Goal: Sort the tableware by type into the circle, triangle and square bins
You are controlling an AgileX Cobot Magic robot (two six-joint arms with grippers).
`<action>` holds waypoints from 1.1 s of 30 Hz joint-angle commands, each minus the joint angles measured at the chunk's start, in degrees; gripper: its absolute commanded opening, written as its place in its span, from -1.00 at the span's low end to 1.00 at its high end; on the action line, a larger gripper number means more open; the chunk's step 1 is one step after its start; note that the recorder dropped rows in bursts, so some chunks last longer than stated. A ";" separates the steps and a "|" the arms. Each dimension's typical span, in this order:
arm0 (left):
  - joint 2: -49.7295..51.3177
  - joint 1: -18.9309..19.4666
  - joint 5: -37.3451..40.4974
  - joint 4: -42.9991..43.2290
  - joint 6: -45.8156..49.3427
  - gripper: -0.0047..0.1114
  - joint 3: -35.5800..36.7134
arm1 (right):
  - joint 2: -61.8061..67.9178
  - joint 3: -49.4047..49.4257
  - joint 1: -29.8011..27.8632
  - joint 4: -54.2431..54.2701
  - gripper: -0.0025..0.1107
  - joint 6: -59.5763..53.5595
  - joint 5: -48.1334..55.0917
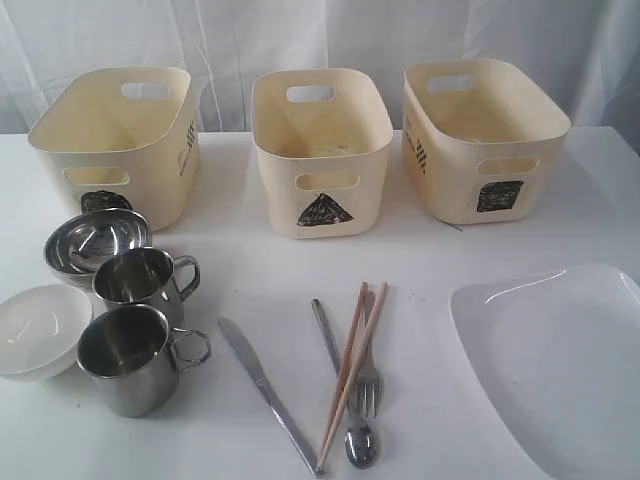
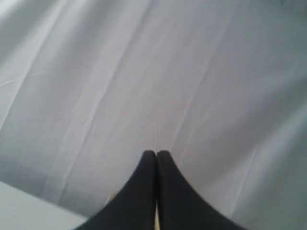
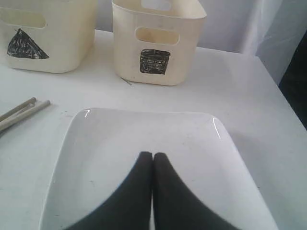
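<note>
Three cream bins stand at the back: circle bin [image 1: 115, 140], triangle bin [image 1: 320, 150], square bin [image 1: 480, 135]. At front left sit a steel bowl [image 1: 95, 240], a white bowl [image 1: 38, 330] and two steel mugs [image 1: 140, 280] [image 1: 130, 358]. In the middle lie a knife [image 1: 268, 395], a fork [image 1: 368, 385], a spoon [image 1: 358, 440] and wooden chopsticks [image 1: 352, 365]. A large white plate [image 1: 560, 360] lies at the right. Neither arm shows in the exterior view. My left gripper [image 2: 156, 153] is shut and empty, facing a white curtain. My right gripper [image 3: 153, 155] is shut and empty above the plate [image 3: 144, 139].
The right wrist view shows the square bin [image 3: 156, 43], part of the triangle bin [image 3: 43, 36] and the chopstick ends [image 3: 24, 112]. A white curtain [image 1: 320, 40] hangs behind the bins. The table's right edge [image 3: 283, 96] lies near the plate.
</note>
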 commanded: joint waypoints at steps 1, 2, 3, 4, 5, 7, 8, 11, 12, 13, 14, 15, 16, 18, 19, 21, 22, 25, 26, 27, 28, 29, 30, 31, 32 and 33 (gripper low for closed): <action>23.28 -0.25 32.03 7.01 17.20 -0.92 -18.92 | -0.31 0.05 -0.27 -0.22 -0.96 -0.08 -0.21; 29.53 -0.25 38.17 7.01 18.90 -0.92 -22.51 | -0.31 0.05 -0.27 -0.22 -0.96 -0.08 -0.21; 34.29 -0.25 43.59 7.01 19.22 -0.92 -25.06 | -0.31 0.05 -0.27 -0.22 -0.96 -0.08 -0.21; 39.60 -0.25 48.21 6.90 19.35 -0.92 -27.97 | -0.31 0.05 -0.27 -0.22 -0.96 -0.08 -0.21; 44.31 -0.25 52.08 6.60 19.35 -0.92 -30.23 | -0.31 0.05 -0.27 -0.22 -0.96 -0.08 -0.21; 51.33 -0.25 57.20 6.60 19.35 -0.92 -32.90 | -0.31 0.05 -0.27 -0.22 -0.96 -0.08 -0.21; 54.49 -0.25 59.29 6.60 19.35 -0.92 -33.52 | -0.31 0.05 -0.27 -0.22 -0.96 -0.08 -0.21; 61.63 -0.25 62.60 6.60 20.22 -0.92 -33.48 | -0.31 0.05 -0.27 -0.22 -0.96 -0.08 -0.21; 64.71 -0.25 64.64 6.60 22.59 -0.92 -32.94 | -0.31 0.05 -0.27 -0.22 -0.96 -0.08 -0.21; 66.05 -0.25 65.28 6.60 24.02 -0.92 -32.71 | -0.31 0.05 -0.27 -0.22 -0.96 -0.08 -0.21; 67.74 -0.25 66.29 6.97 26.30 -0.91 -32.48 | -0.31 0.05 -0.27 -0.22 -0.96 -0.08 -0.21; 68.33 -0.25 66.73 6.98 27.52 -0.87 -32.48 | -0.31 0.05 -0.27 -0.22 -0.96 -0.08 -0.21; 69.03 -0.25 66.89 6.98 29.60 -0.74 -32.48 | -0.31 0.05 -0.27 -0.22 -0.96 -0.08 -0.21; 69.02 -0.25 67.31 6.98 35.13 -0.38 -32.48 | -0.31 0.05 -0.27 -0.22 -0.96 -0.08 -0.21; 69.05 -0.25 68.45 6.57 41.31 -0.17 -32.48 | -0.31 0.05 -0.27 -0.22 -0.96 -0.08 -0.21; 69.60 -0.25 72.41 4.62 52.95 0.00 -32.05 | -0.31 0.05 -0.27 -0.22 -0.96 -0.08 -0.21; 69.88 -0.25 72.84 3.76 56.22 0.02 -31.60 | -0.31 0.05 -0.27 -0.22 -0.96 -0.08 -0.21; 71.36 -0.25 65.15 1.03 65.69 0.03 -27.16 | -0.31 0.05 -0.27 -0.22 -0.96 -0.08 -0.21; 71.82 -0.25 63.71 1.17 67.66 0.03 -26.33 | -0.31 0.05 -0.27 -0.22 -0.96 -0.08 -0.21; 72.49 -0.25 62.15 1.17 71.18 0.03 -25.30 | -0.31 0.05 -0.27 -0.22 -0.96 -0.08 -0.21; 72.99 -0.25 61.47 1.17 72.63 0.03 -24.90 | -0.31 0.05 -0.27 -0.22 -0.96 -0.08 -0.21; 73.45 -0.25 60.22 1.17 73.80 0.03 -24.52 | -0.31 0.05 -0.27 -0.22 -0.96 -0.08 -0.21; 74.03 -0.25 59.18 1.17 74.37 0.03 -24.21 | -0.31 0.05 -0.27 -0.22 -0.96 -0.08 -0.21; 74.46 -0.25 57.69 1.17 75.12 0.03 -23.97 | -0.31 0.05 -0.27 -0.22 -0.96 -0.08 -0.21; 74.87 -0.25 56.21 1.17 75.54 0.03 -23.71 | -0.31 0.05 -0.27 -0.22 -0.96 -0.08 -0.21; 75.22 -0.25 54.47 1.17 75.54 0.03 -23.45 | -0.31 0.05 -0.27 -0.22 -0.96 -0.08 -0.21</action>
